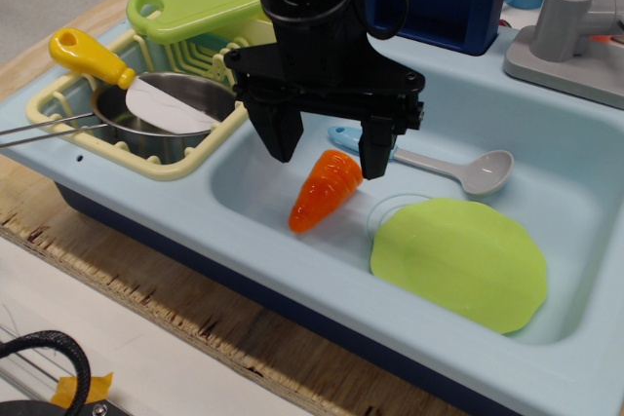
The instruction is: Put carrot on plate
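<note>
The orange toy carrot [325, 191] lies in the light blue sink basin [273, 177], wide ridged end up toward the back, tip pointing front-left. The flat lime-green plate [460, 262] lies in the basin to the right of the carrot, apart from it. My black gripper [327, 151] hangs just above the carrot's wide end, open, one finger [280, 133] to the carrot's left and the other finger [374, 153] at its right. It holds nothing.
A grey spoon with a blue handle [458, 169] lies behind the carrot and plate. A yellow dish rack [117, 148] at the left holds a metal pot [161, 124], a yellow-handled tool [93, 57] and a lime-green cutting board [195, 2]. A grey faucet [575, 17] stands at back right.
</note>
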You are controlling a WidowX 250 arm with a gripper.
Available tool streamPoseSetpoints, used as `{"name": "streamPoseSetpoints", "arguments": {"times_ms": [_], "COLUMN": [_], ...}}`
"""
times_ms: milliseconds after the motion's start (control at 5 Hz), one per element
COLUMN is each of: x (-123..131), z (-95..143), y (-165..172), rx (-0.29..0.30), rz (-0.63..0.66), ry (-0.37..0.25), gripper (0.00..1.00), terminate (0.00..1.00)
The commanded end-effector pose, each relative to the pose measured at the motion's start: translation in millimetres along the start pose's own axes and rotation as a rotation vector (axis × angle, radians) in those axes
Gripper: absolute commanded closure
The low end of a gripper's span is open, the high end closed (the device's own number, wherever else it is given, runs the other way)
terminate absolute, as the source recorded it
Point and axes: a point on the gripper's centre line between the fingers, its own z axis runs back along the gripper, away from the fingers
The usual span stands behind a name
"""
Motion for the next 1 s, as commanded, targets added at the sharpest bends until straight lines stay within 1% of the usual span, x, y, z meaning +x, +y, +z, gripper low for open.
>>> {"name": "streamPoseSetpoints", "arguments": {"times_ms": [0, 200, 400, 800], "x": [0.0, 0.1, 0.6, -0.5], "z": [0.0, -5.4, -10.4, -24.8], "y": [0.0, -0.4, -1.1, -2.3], "rx": [0.0, -0.007, -0.005, -0.021], "rz": [0.0, -0.003, -0.011, -0.01], "ry": [0.0, 0.025, 0.043, 0.071], "gripper": [0.0, 0.0, 0.0, 0.0], "terminate": [0.0, 0.0, 0.0, 0.0]}}
